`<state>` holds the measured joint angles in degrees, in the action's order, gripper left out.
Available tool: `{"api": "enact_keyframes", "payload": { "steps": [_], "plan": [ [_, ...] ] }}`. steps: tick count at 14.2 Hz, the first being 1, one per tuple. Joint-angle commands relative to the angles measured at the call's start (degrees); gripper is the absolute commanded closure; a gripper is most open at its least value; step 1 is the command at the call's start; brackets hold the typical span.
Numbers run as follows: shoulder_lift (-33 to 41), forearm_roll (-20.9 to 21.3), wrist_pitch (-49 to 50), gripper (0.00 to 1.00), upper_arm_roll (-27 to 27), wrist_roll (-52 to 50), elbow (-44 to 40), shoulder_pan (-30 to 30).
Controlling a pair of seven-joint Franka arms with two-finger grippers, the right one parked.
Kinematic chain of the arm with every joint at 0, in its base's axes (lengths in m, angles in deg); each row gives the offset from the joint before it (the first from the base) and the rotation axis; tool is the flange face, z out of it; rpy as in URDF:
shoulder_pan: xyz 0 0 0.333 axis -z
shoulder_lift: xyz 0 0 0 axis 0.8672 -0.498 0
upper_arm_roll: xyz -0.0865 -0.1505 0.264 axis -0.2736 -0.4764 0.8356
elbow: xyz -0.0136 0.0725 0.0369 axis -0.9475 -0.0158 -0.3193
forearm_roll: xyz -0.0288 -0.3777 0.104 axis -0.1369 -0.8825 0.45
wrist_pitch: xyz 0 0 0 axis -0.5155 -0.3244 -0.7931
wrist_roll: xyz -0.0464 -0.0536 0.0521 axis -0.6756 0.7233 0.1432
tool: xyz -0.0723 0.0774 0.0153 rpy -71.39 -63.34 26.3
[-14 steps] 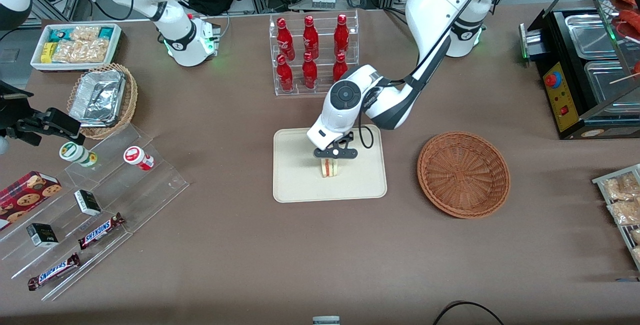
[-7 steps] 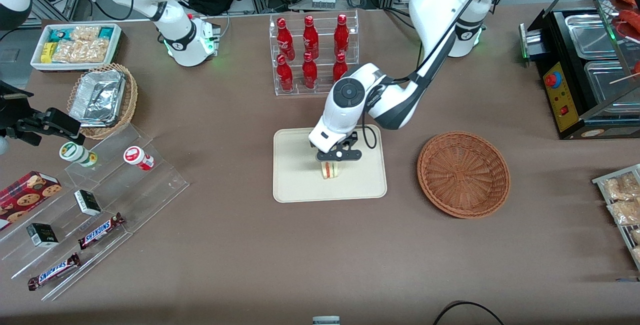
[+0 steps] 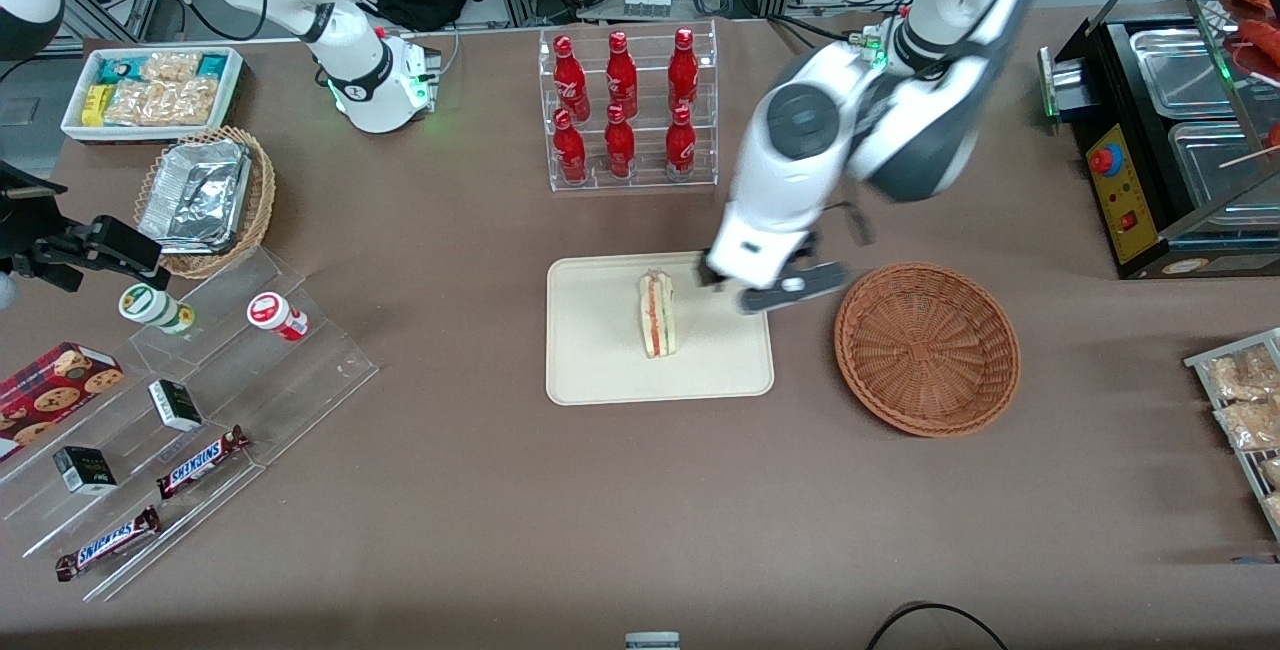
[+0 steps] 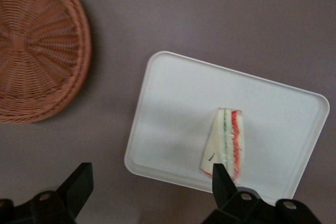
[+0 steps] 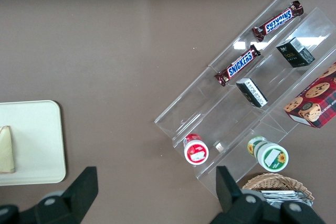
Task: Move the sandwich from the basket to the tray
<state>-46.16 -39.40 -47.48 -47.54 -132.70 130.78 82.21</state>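
Note:
The sandwich (image 3: 657,315), a white wedge with red and green filling, rests on the cream tray (image 3: 600,370) with nothing holding it. It also shows in the left wrist view, the sandwich (image 4: 226,148) lying on the tray (image 4: 173,103). My left gripper (image 3: 760,285) hangs open and empty above the tray's edge, between the sandwich and the reddish-brown basket (image 3: 927,347). Its dark fingertips (image 4: 81,179) stand wide apart with only table and tray rim between them. The basket (image 4: 31,45) holds nothing.
An acrylic rack of red bottles (image 3: 622,110) stands farther from the front camera than the tray. Toward the parked arm's end are a tan wicker basket with foil trays (image 3: 205,200), a white snack bin (image 3: 150,90) and a tiered acrylic shelf (image 3: 180,410). A black food warmer (image 3: 1170,130) stands at the working arm's end.
The gripper has let go of the sandwich, risen, and swung away toward the basket. The sandwich stays on the tray.

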Motion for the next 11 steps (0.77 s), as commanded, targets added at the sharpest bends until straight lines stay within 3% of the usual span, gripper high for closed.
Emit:
{"api": "enact_keyframes", "payload": {
  "steps": [1, 6, 11],
  "plan": [
    [7.8, -0.09, 7.78, 0.0, -0.47, 5.61, 1.86, -6.24],
    [15.02, -0.45, 21.24, 0.0, -0.47, 23.9, 1.51, -16.0],
    [17.23, -0.45, 25.56, 0.0, 0.49, 36.48, -0.06, -24.61]
  ]
}}
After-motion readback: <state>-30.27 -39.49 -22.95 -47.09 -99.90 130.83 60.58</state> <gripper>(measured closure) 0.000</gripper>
